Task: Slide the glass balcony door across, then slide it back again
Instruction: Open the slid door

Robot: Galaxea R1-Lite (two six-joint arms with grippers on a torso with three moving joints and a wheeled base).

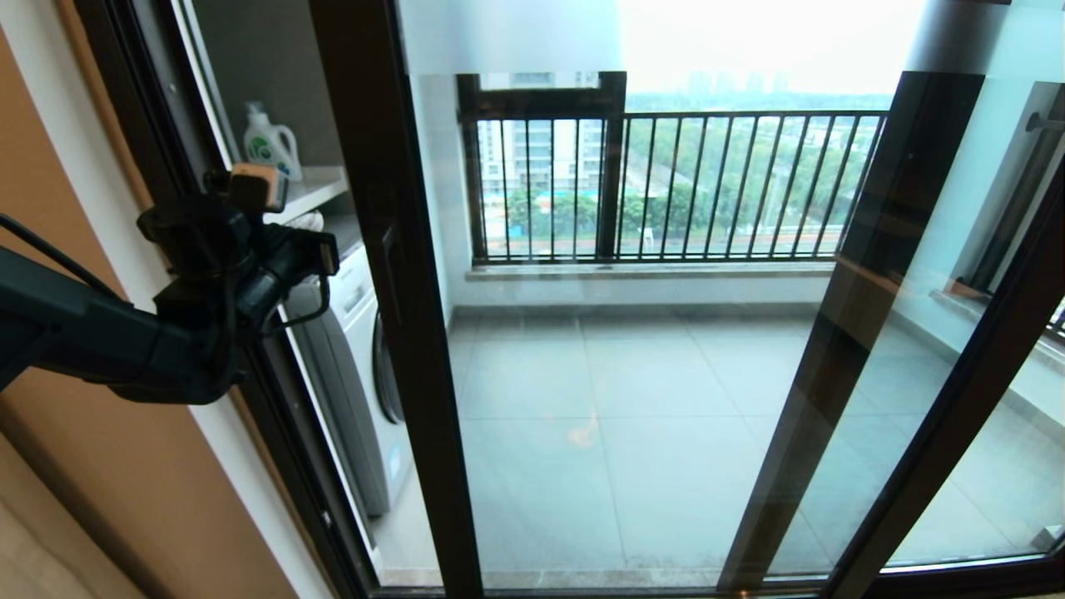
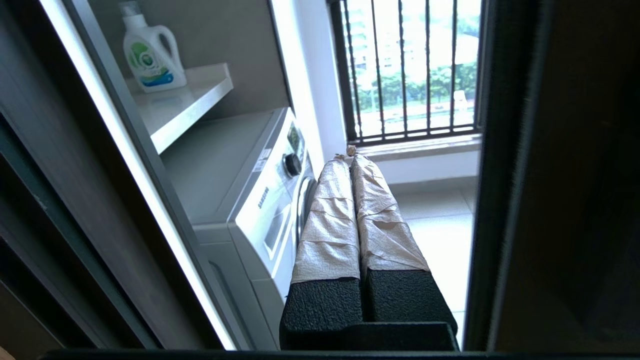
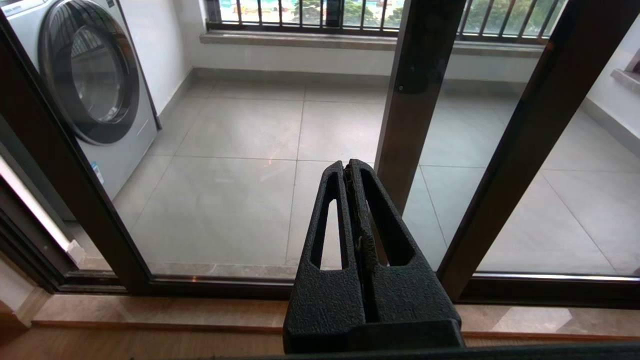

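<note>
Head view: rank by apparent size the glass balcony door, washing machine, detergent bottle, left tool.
1. glass balcony door, filling most of the view.
2. left tool, though it sits nearer the camera, so its look is inflated.
3. washing machine, partly hidden by the door's frame.
4. detergent bottle, smallest.

Blown-out daylight, dim foreground, fisheye edges
</note>
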